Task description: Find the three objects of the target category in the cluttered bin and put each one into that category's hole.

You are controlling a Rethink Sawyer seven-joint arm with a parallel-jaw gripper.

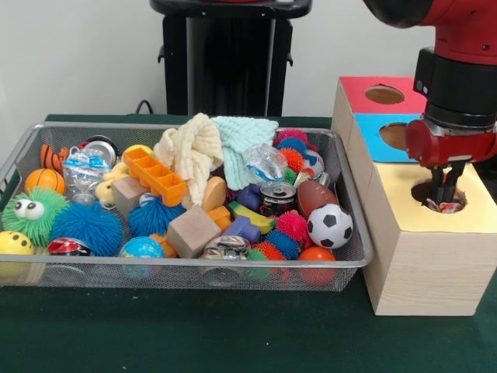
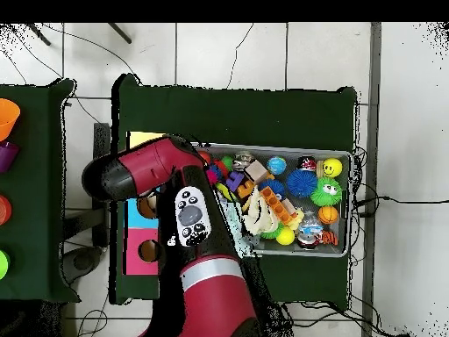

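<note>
Front camera faces robot; overhead looks down.

white wall [image 1: 78, 62], pale tiled floor [image 2: 263, 53], green tabletop [image 1: 194, 334]

Wire bin of clutter, yellow-topped box with a rag in its hole

The bin [image 1: 353, 233] is a shallow silver mesh tray with a rounded rim, lying flat on the green bench and heaped with balls, blocks and cloths. Just beside it stands the light wooden box whose yellow top carries the round dark hole [image 1: 439, 194]. In that hole shows a bit of white fabric with coloured patches, one printed rag [image 1: 444, 207], sitting low in the opening. No other printed rag can be told among the clutter.
</note>
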